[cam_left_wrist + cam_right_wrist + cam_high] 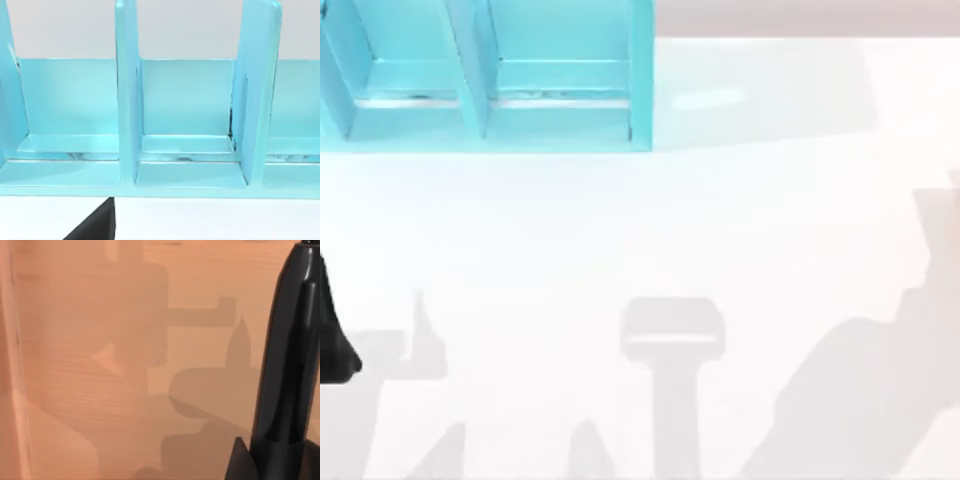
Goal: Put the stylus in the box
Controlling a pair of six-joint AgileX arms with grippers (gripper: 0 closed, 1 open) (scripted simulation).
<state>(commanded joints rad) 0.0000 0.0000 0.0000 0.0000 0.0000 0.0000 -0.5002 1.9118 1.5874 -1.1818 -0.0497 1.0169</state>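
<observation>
**Carrying the stylus, box not yet reached**

Looking along your right wrist view, the stylus [287, 360] stands close against the camera over a wooden surface; whether the gripper clasps it, you cannot tell. Farther off, the blue box [490, 75] at the table's far-left corner holds nothing yet.

Box [485, 75]: light turquoise-blue throughout, upper left of the top view; dividers and back wall the same blue, with paler, near-white glints along the compartment floors. Left wrist view repeats the turquoise walls [127, 100] against a pale grey background.

Surface [620, 230]: plain white, unpatterned, crossed by soft grey shadows toward the lower edge of the top view.

Stylus [287, 365]: glossy black, with a bright highlight streak along its length, right of the right wrist view.

Wooden plane [100, 365]: warm orange-tan, fine grain lines, darker brown shadow shapes.
</observation>
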